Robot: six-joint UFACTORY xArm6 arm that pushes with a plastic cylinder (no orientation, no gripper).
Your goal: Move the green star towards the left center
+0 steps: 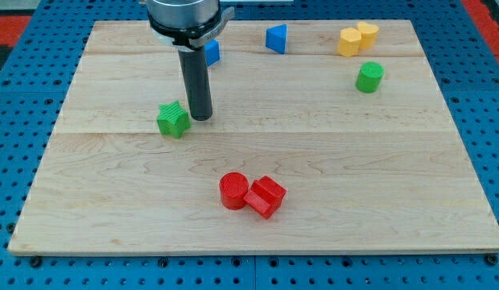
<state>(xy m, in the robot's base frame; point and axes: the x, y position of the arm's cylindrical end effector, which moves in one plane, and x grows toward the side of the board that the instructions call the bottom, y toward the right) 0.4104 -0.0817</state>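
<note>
The green star point(173, 119) lies on the wooden board point(113, 201), left of the board's middle. My tip point(201, 118) stands just to the star's right, close to it or touching it; I cannot tell which. The dark rod rises from there to the arm's mount at the view's top.
A red cylinder point(233, 191) and a red block point(265, 196) touch near the bottom middle. A blue block point(212, 52) is partly hidden behind the rod. A blue triangular block point(275, 39), two yellow blocks point(356, 38) and a green cylinder point(369, 77) sit at the top right.
</note>
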